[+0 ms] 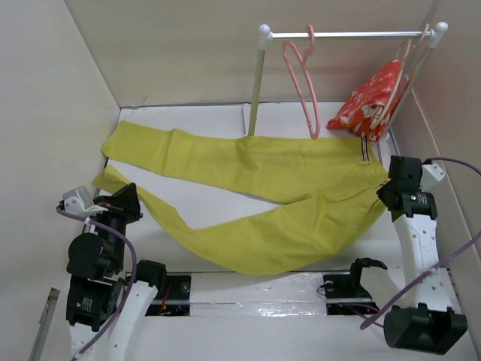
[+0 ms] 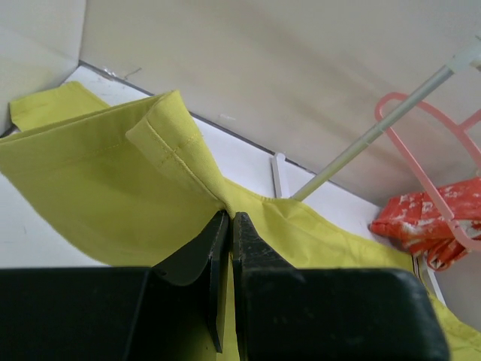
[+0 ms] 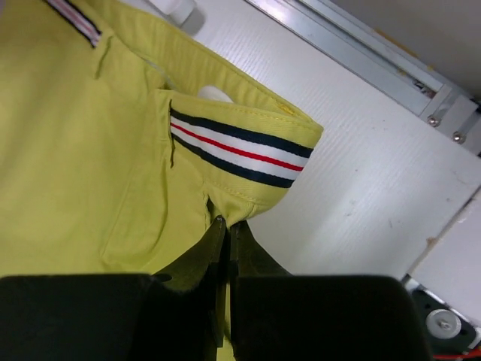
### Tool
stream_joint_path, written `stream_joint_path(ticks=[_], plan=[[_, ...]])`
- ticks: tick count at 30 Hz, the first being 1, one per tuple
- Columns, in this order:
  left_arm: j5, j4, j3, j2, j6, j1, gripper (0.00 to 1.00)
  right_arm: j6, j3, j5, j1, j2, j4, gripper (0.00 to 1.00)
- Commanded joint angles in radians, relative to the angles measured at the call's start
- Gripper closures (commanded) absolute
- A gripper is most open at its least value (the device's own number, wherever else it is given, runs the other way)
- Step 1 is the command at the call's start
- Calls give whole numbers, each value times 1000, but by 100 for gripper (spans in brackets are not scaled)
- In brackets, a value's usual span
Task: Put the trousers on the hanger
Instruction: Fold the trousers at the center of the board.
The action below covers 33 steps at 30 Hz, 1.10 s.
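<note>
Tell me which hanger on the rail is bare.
The pink hanger toward the left end of the rail; the wood-coloured hanger at the right end carries a red garment.

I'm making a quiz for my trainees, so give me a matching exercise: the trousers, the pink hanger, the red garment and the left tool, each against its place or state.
1. trousers
2. pink hanger
3. red garment
4. left tool

A. hooked on the rail, bare
B. shut on a trouser-leg hem
C. spread across the table
D. bunched at the rail's right end

Pairs: 1-C, 2-A, 3-D, 4-B.
</note>
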Motion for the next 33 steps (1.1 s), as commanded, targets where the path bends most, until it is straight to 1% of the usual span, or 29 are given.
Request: stream_joint_path(ticks=[1, 2, 5, 6, 8, 9, 12, 13, 14, 16, 17, 19, 20, 21, 23, 24, 26, 27, 29, 30, 31, 32, 33], plan=[[-70, 39, 61, 39, 2, -4, 100, -87, 135, 51, 15, -86, -121, 100], [-114, 45, 64, 52, 2, -4, 100, -127, 208, 45, -5, -88, -141, 100], [-171, 44, 86, 82, 2, -4, 100, -182, 288, -29, -17, -82, -203, 100], [-181, 42, 98, 86, 2, -4, 100, -193, 334, -73, -31, -76, -250, 100], [-223, 27, 109, 95, 0, -4, 100, -219, 386, -78, -43, -82, -317, 100], [-245, 24, 118, 97, 0, -4, 100, -256, 409, -74, -66, -123, -330, 100], [-340, 22, 116, 112, 11, -13, 100, -328, 446, -80, -75, -169, -354, 100], [-374, 21, 112, 118, 8, -13, 100, -342, 484, -98, -62, -156, -365, 100], [-415, 18, 110, 137, 5, -24, 100, -345, 489, -107, -62, -137, -376, 100], [-447, 18, 104, 169, -12, -24, 100, -356, 445, -161, -37, -99, -367, 100], [-460, 27, 96, 184, -20, -24, 100, -351, 427, -172, -37, -91, -359, 100], [-486, 45, 69, 220, -30, -24, 100, -355, 364, -201, -37, -97, -272, 100], [-504, 61, 64, 267, -43, -24, 100, -362, 304, -218, -37, -102, -241, 100], [-500, 65, 75, 293, -41, -24, 100, -360, 282, -222, -37, -94, -191, 100], [-477, 27, 127, 391, -66, -24, 100, -360, 249, -239, -58, -67, -146, 100], [-461, 38, 159, 417, -63, -24, 100, -360, 247, -260, -59, -38, -109, 100], [-464, 64, 176, 479, -58, -24, 100, -359, 247, -268, -59, -19, -77, 100], [-469, 42, 222, 563, -60, -24, 100, -368, 223, -284, -59, -13, -19, 100], [-509, 3, 265, 653, -83, -24, 100, -369, 192, -296, -59, -7, 32, 99], [-507, -5, 292, 734, -92, 10, 100, -362, 167, -326, -59, -7, 82, 100], [-457, -20, 306, 808, -119, 36, 100, -350, 175, -352, -59, -7, 95, 100], [-404, -22, 306, 809, -142, 62, 100, -349, 190, -353, -59, -2, 100, 100], [-350, -12, 299, 870, -152, 91, 100, -322, 195, -336, -46, 0, 107, 100]])
